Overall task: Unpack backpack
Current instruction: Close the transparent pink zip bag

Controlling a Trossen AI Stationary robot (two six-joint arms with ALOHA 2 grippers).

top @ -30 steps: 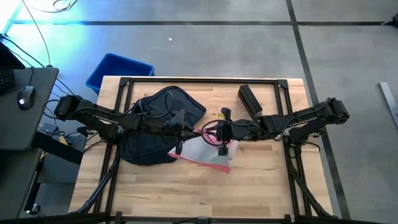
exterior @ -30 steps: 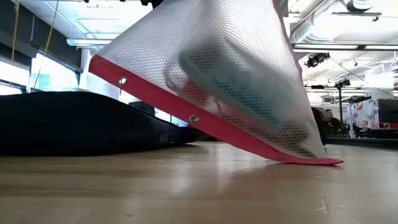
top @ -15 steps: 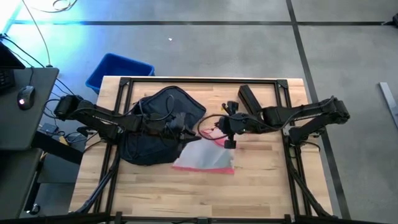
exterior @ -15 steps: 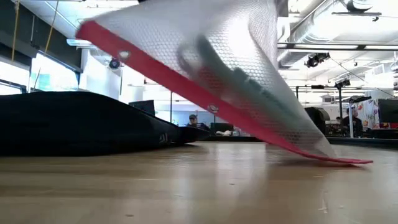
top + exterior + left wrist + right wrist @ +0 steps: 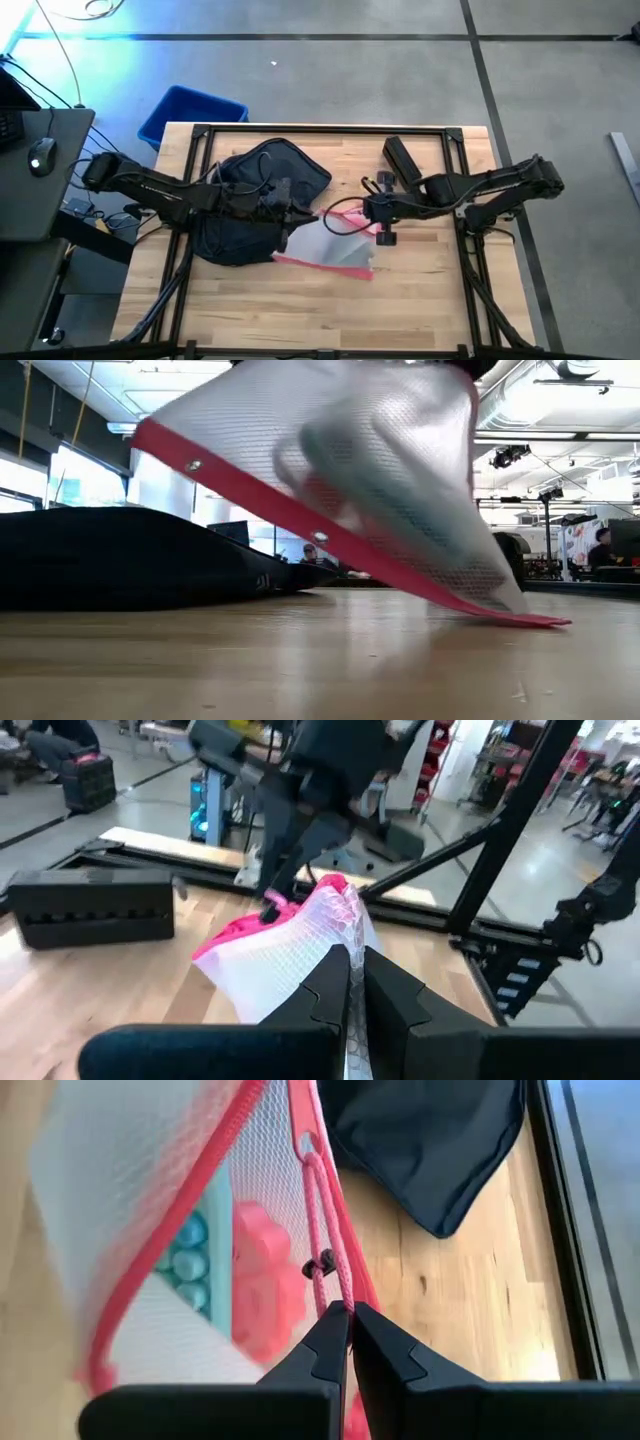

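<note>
White mesh pouch with pink trim [image 5: 328, 248] held clear of the dark navy fabric backpack [image 5: 250, 200]: left gripper [image 5: 355, 982] pinches its mesh, right gripper [image 5: 350, 1320] pinches its pink cord loop [image 5: 322, 1230], sharing the load.

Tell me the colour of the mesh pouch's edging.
Pinkish red, around the white mesh pouch; the low view shows it best.

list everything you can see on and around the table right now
backpack: one, dark navy, table's left half
mesh pouch: one, white with pink trim, table centre, beside the backpack, holding teal and pink items
black box: one, table's far right
bin: one, blue, on the floor past the far-left corner
table: one, light wood
left tool: shut on the pouch's mesh
right tool: shut on the pouch's pink cord
</note>
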